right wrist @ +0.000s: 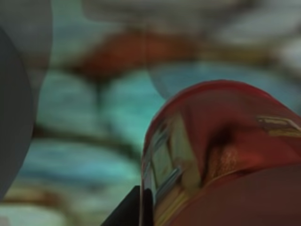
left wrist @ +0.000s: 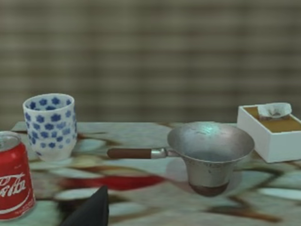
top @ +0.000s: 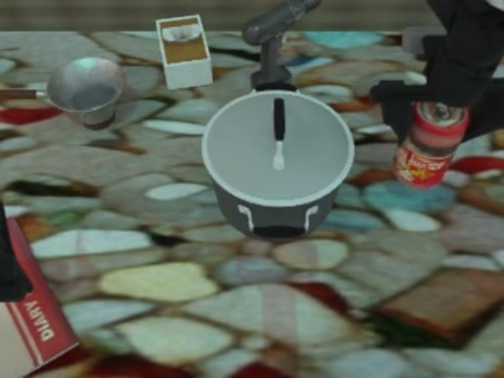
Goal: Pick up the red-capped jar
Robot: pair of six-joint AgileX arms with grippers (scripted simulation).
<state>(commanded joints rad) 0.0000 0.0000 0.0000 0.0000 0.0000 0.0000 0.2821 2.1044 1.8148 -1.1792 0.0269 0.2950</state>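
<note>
Red-capped jar [top: 429, 146] at right claw [top: 438, 101], lid part hidden, grip unclear

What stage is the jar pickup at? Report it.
Done: the right gripper is shut on the red-capped jar at the table's right side, beside the grey pot. In hand: the jar looks raised off the table, though clearance is hard to confirm. Left: little, perhaps more lift. The left arm sits parked at lower left.
</note>
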